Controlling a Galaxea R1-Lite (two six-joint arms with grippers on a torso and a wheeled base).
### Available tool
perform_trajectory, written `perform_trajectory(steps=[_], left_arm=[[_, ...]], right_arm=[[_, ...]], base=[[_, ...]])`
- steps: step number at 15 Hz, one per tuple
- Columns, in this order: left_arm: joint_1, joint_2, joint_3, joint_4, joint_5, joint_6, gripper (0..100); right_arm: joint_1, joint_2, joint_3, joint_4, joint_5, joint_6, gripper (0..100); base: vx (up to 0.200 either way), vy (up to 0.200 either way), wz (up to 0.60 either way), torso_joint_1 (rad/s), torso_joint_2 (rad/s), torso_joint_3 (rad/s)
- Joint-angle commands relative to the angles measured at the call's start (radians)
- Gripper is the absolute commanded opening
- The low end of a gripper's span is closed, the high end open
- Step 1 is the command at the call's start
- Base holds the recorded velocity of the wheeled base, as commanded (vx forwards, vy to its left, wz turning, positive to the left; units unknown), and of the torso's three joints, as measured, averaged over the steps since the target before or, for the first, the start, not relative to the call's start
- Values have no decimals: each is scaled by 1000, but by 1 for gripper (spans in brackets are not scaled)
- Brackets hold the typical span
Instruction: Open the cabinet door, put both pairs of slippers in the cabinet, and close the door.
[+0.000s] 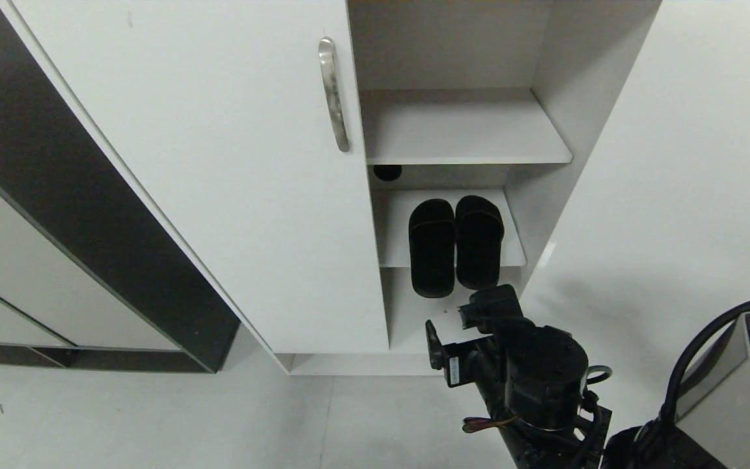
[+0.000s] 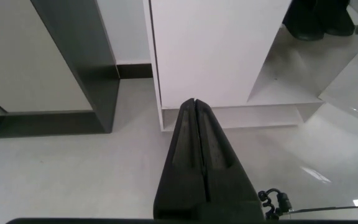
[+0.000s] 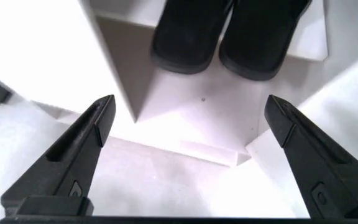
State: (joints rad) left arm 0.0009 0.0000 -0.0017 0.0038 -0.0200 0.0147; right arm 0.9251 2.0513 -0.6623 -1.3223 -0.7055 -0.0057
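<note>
Head view puts the slippers (image 1: pixel 456 244) on the lower shelf (image 1: pixel 513 255), heels overhanging its edge, so your right tool (image 3: pixel 189 106), spread wide just before them, or the closing door (image 1: pixel 707 130) could knock them off; left tool (image 2: pixel 195 107) sits pinched together

Cabinet (image 1: pixel 560 91): shut door (image 1: pixel 219 182) on the left half, handle (image 1: pixel 334 94) at its right edge; open bay to the right of it, open door (image 1: pixel 674 163) swung out at the far right. In the bay, upper shelf (image 1: pixel 459 127) above lower shelf (image 1: pixel 393 228), which bears the slippers (image 1: pixel 432 247) side by side, near ends overhanging its front edge. Right gripper (image 3: pixel 190 102) before the bay, below the slippers; left gripper (image 2: pixel 195 107) over the floor (image 2: pixel 73 168) before the cabinet's base.
</note>
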Motion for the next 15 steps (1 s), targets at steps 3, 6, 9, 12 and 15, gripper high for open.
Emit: perform_trajectory(steps=[3,6,9,12,15], left_arm=[[1,2,0,1,0,1,0],[1,2,0,1,0,1,0],[-1,2,0,1,-3,2,0],[-1,2,0,1,-3,2,0],[1,2,0,1,-3,2,0]], right_arm=[[-2,-16,7,-1,0,-2,100],[-2,-23,10,-1,0,-2,100],[-2,-22,10,-1,1,-2,100],[-2,-20,10,-1,0,-2,100],[-3,-17,23,-1,1,-2,100]], base=[[0,0,0,0,0,0],[0,0,0,0,0,0],[0,0,0,0,0,0],[0,0,0,3,3,85],[0,0,0,4,2,185]])
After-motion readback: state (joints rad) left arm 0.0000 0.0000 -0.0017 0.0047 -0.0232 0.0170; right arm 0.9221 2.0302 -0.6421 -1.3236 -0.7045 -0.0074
